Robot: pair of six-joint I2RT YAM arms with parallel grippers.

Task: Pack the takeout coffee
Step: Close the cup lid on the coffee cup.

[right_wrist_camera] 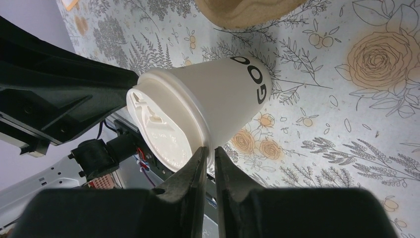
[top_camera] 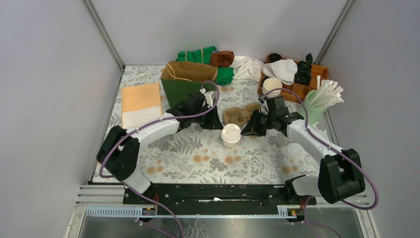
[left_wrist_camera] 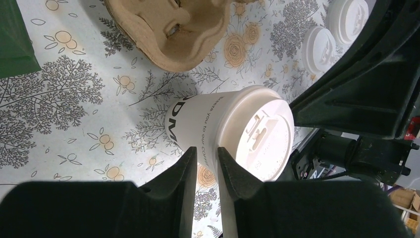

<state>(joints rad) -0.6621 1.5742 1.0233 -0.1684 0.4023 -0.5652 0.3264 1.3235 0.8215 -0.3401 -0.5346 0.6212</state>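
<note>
The takeout coffee point(top_camera: 231, 135) is standing upright mid-table, hemmed in on both flanks; the left gripper point(left_wrist_camera: 204, 153) is coming at it from the left and the right gripper point(right_wrist_camera: 210, 151) from the right. Grey walls are closing in the left, back and right sides; the widest run of bare floral table point(top_camera: 198, 158) is lying between the cup and the near edge.

Left jaws are sitting narrowly apart with their tips at the lid's rim; the right jaws are sitting almost together at the rim on the opposite side; I cannot tell whether either one is actually pinching.

One brown pulp carrier point(top_camera: 240, 115) is lying just behind the cup, apart from it. One green paper bag point(top_camera: 185, 89) is standing open behind the left arm; its brown inside is showing. At back right, one wooden tray point(top_camera: 322, 72) is holding a lidless cup point(top_camera: 272, 85), and a green holder point(top_camera: 311, 106) beside it is bristling with white sticks point(top_camera: 329, 91).

Two loose lids point(left_wrist_camera: 319, 47) are lying flat on the right, well apart from the cup.
</note>
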